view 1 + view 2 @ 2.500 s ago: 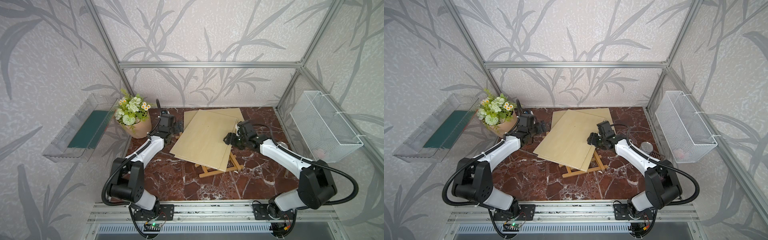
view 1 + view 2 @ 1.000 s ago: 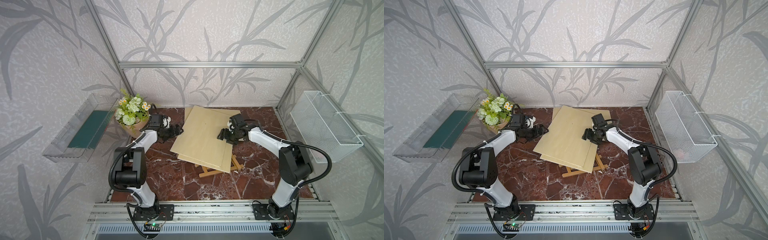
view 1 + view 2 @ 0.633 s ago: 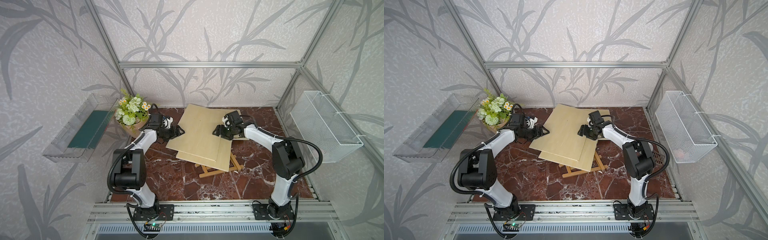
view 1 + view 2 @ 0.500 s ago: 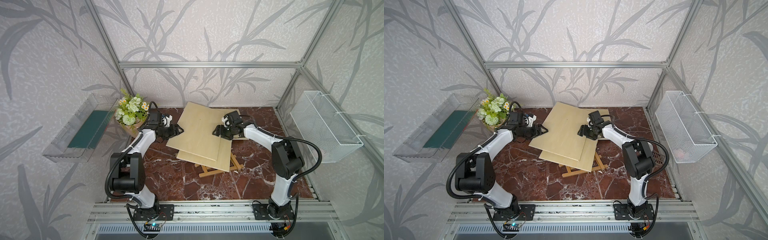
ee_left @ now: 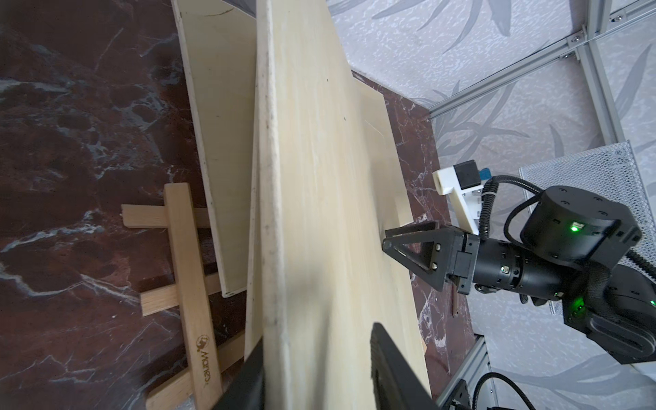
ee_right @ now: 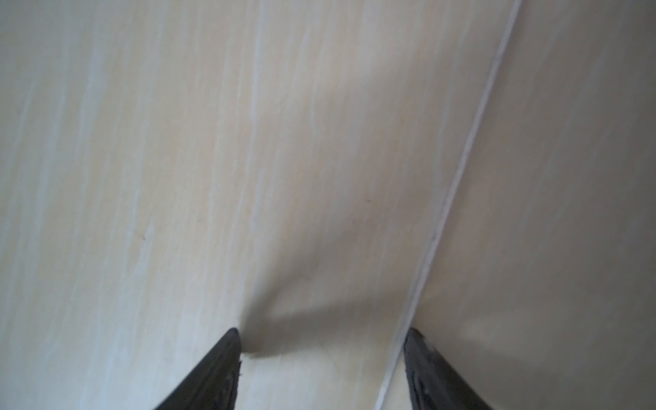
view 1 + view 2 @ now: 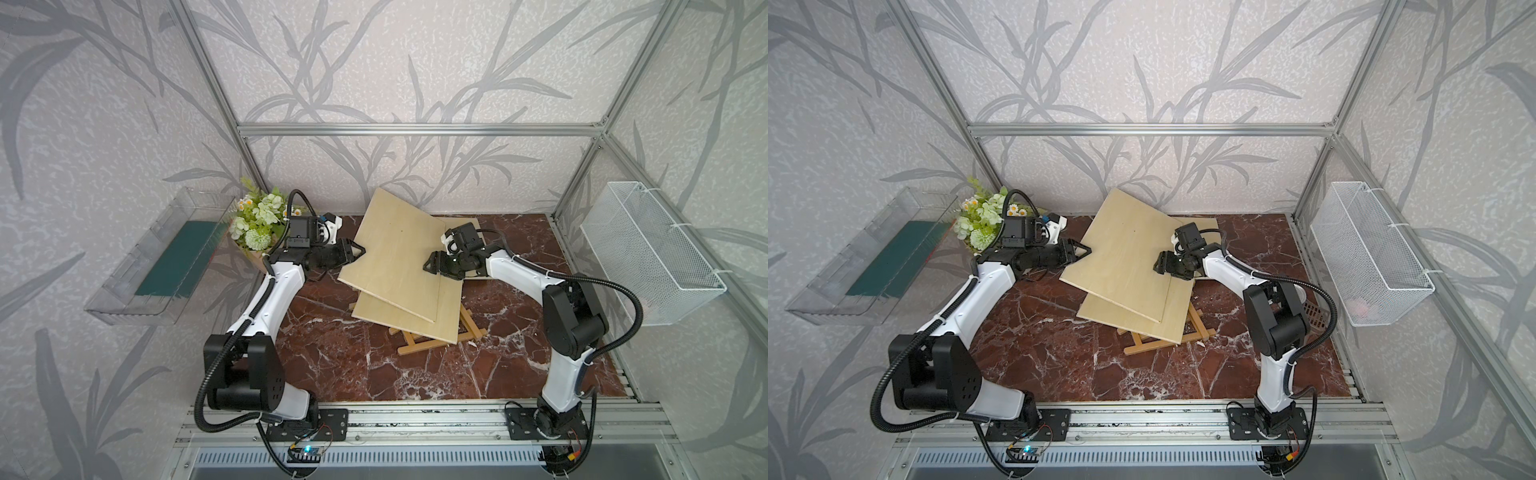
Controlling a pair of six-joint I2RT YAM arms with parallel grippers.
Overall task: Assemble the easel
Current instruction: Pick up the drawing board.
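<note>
Three pale plywood boards lie crossed over a wooden easel frame (image 7: 419, 345) (image 7: 1154, 344) (image 5: 184, 248) that is flat on the table. The upper board (image 7: 395, 249) (image 7: 1121, 257) (image 5: 319, 177) (image 6: 213, 142) tilts, its far left side raised. A lower board (image 7: 449, 307) (image 7: 1177, 309) (image 5: 220, 106) (image 6: 568, 177) rests on the frame. My left gripper (image 7: 358, 250) (image 7: 1084, 250) (image 5: 319, 337) has one finger under and one over the upper board's left edge, with a gap still showing. My right gripper (image 7: 430, 266) (image 7: 1158, 266) (image 5: 385, 239) (image 6: 322, 331) is open, its fingertips pointing down onto the upper board at its right edge.
A flower pot (image 7: 257, 220) stands just behind the left arm. A clear tray (image 7: 162, 257) hangs on the left wall and a white wire basket (image 7: 648, 249) on the right wall. The marble table (image 7: 374, 374) runs to the front rail.
The upper board has swung round and its far left side has lifted. My left gripper has come onto the board's left edge. My right gripper has shifted left and back with the board.
</note>
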